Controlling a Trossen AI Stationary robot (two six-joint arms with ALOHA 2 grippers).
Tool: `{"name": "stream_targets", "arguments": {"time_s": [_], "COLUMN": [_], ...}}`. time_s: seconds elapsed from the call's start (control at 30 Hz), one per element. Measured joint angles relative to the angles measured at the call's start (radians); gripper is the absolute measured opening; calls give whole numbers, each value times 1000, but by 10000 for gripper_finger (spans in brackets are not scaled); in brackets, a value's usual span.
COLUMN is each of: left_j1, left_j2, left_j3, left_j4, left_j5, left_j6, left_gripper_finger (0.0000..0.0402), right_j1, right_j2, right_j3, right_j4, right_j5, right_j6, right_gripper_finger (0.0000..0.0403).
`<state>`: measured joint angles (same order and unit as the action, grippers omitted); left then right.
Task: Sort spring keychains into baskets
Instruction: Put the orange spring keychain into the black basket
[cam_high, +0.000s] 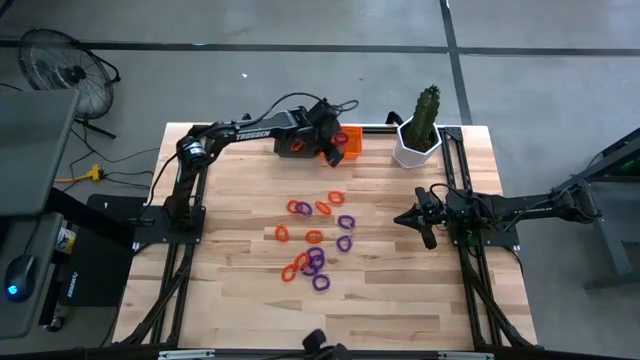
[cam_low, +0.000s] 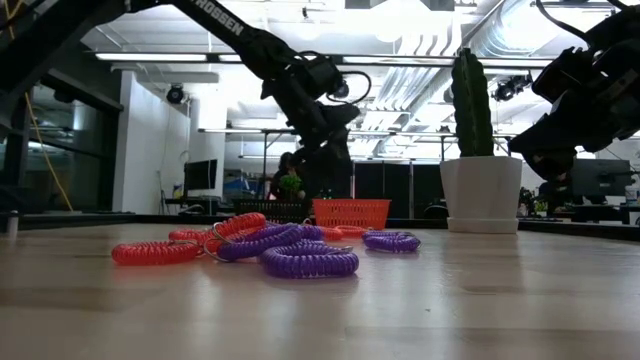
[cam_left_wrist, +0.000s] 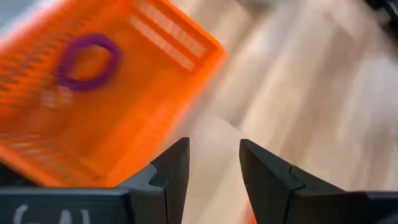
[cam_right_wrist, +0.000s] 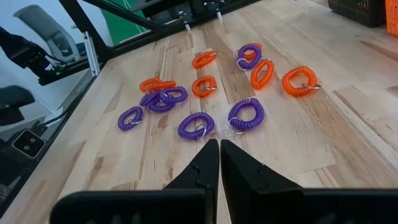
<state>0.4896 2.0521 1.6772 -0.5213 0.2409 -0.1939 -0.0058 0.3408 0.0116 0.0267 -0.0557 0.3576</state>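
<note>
Overhead, the left gripper (cam_high: 330, 143) is seen at the table's (cam_high: 230, 290) far edge, over the orange basket (cam_high: 349, 140), with something dark, possibly the second basket, under the wrist beside it. The cactus pot (cam_high: 417, 150) stands at the far right corner, apart from the basket. The keychains (cam_high: 315, 237) are scattered mid-table, orange and purple mixed, a tighter clump lying nearest the front. Bare wood is noted on every side of the scatter, widest toward the left and right edges. The right gripper (cam_high: 413, 217) is held at the right edge, just beside the scatter, over clear board.

At table level, the keychains (cam_low: 270, 250) are seen lying flat in the foreground, the orange basket (cam_low: 351, 212) standing behind them and the pot (cam_low: 481, 194) to its right. The left arm is seen coming down at the basket; the right gripper hangs clear above the table.

From the left wrist, the jaws are seen apart, with nothing between the fingers (cam_left_wrist: 171, 171). One purple keychain (cam_left_wrist: 87, 62) lies inside the orange basket (cam_left_wrist: 186, 81), whose near corner sits just ahead of the fingertips; bare wood lies beyond.

From the right wrist, the fingers (cam_right_wrist: 205, 165) are pressed together, empty, pointing at the keychains (cam_right_wrist: 196, 124) spread ahead of them.
</note>
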Motion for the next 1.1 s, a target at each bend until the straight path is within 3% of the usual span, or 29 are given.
{"name": "stream_targets", "arguments": {"time_s": [0.3, 0.57, 0.73, 1.1], "left_j1": [-94, -213, -252, -225], "left_j2": [0, 0, 0, -1], "left_j3": [0, 0, 0, 0], "left_j4": [-81, -154, -159, -190], "left_j5": [78, -63, -188, -224], "left_j6": [342, 569, 607, 555], "left_gripper_finger": [140, 140, 140, 140], "right_j1": [0, 0, 0, 0], "right_j2": [0, 0, 0, 0], "right_j3": [0, 0, 0, 0], "right_j4": [0, 0, 0, 0], "right_j5": [0, 0, 0, 0], "right_j6": [0, 0, 0, 0], "right_gripper_finger": [12, 12, 12, 12]}}
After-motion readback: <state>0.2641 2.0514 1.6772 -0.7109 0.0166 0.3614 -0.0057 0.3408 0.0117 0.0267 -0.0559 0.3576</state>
